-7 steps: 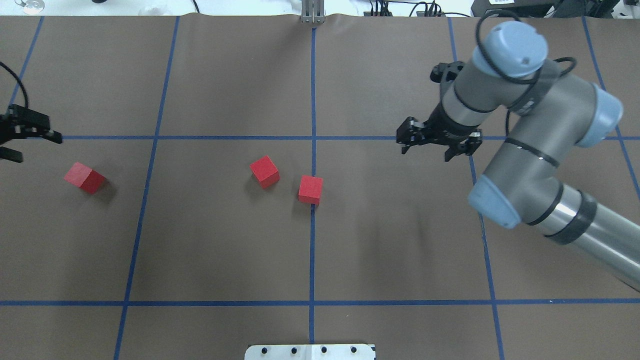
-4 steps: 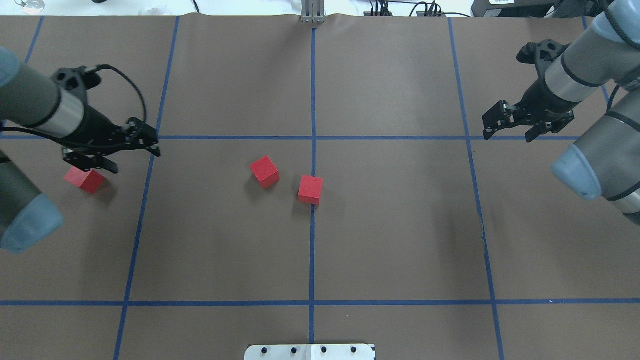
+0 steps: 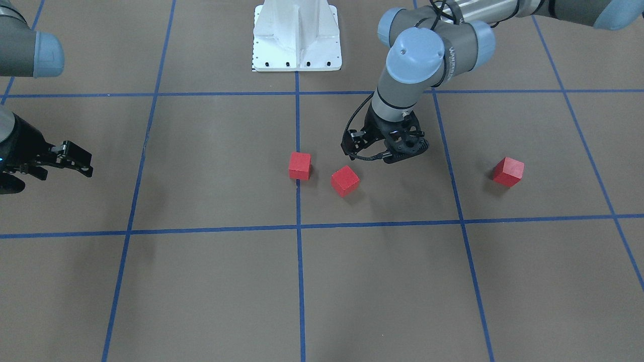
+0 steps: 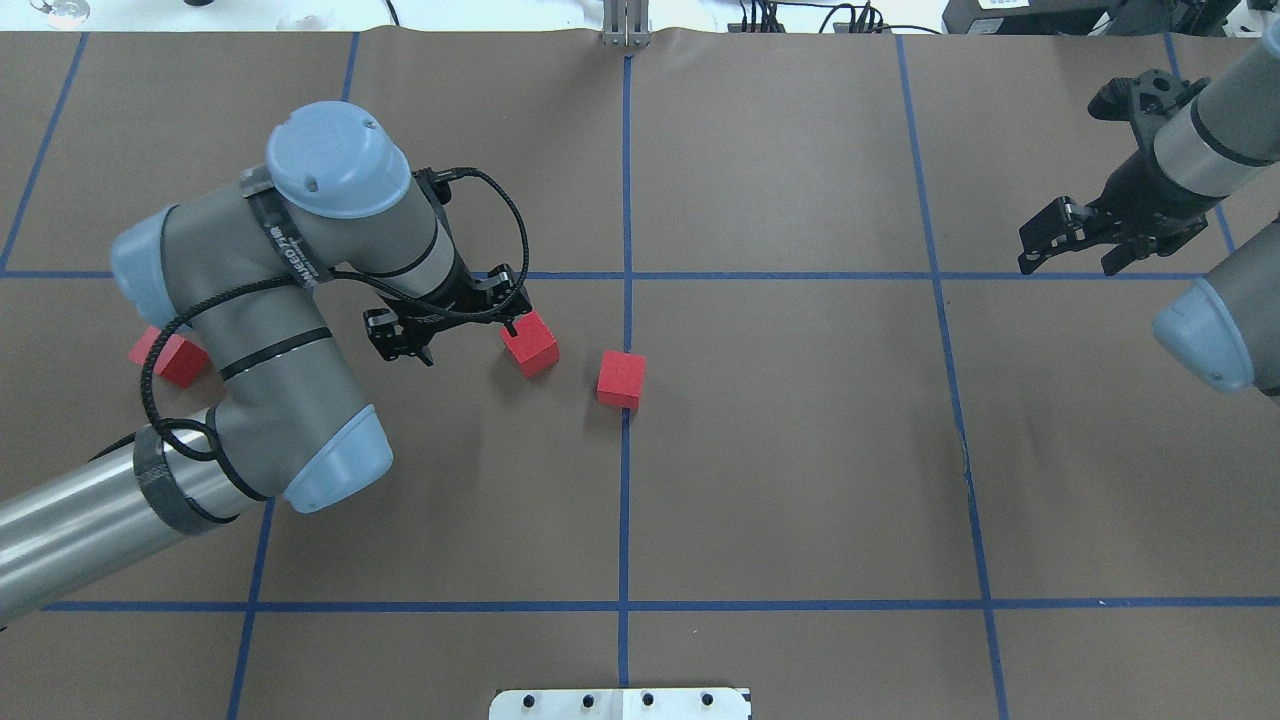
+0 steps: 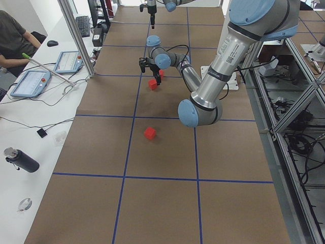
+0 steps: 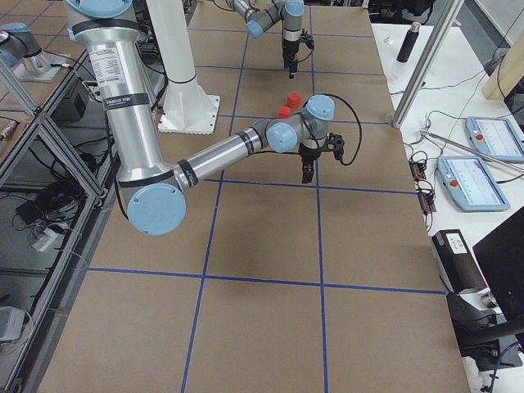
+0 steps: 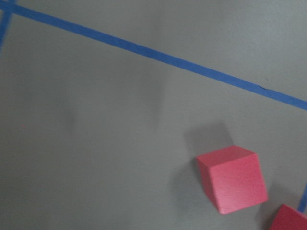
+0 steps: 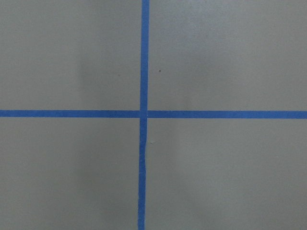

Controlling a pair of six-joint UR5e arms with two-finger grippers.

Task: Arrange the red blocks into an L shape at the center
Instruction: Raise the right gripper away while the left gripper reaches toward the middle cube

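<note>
Three red blocks lie on the brown paper. One block (image 4: 621, 379) (image 3: 300, 165) sits on the middle blue tape line of the center (image 4: 626, 320). A second, turned block (image 4: 531, 343) (image 3: 345, 180) (image 7: 232, 178) lies just left of it, apart from it. The third block (image 4: 172, 358) (image 3: 508, 171) is far to the left, partly behind my left arm. My left gripper (image 4: 450, 335) (image 3: 385, 151) is open and holds nothing. One of its fingers is by the second block's upper-left corner. My right gripper (image 4: 1070, 262) (image 3: 50, 173) is open and holds nothing, far to the right.
My left arm's elbow (image 4: 335, 165) and forearm cover much of the left half of the paper. The white robot base plate (image 4: 620, 703) (image 3: 297, 35) sits at the near edge. Blue tape lines (image 8: 144, 114) cross under my right wrist. A person sits at a side table (image 5: 30, 81).
My left arm swung right, from over the far-left block to beside the block left of center. My right arm pulled back toward the right edge. No block moved.
</note>
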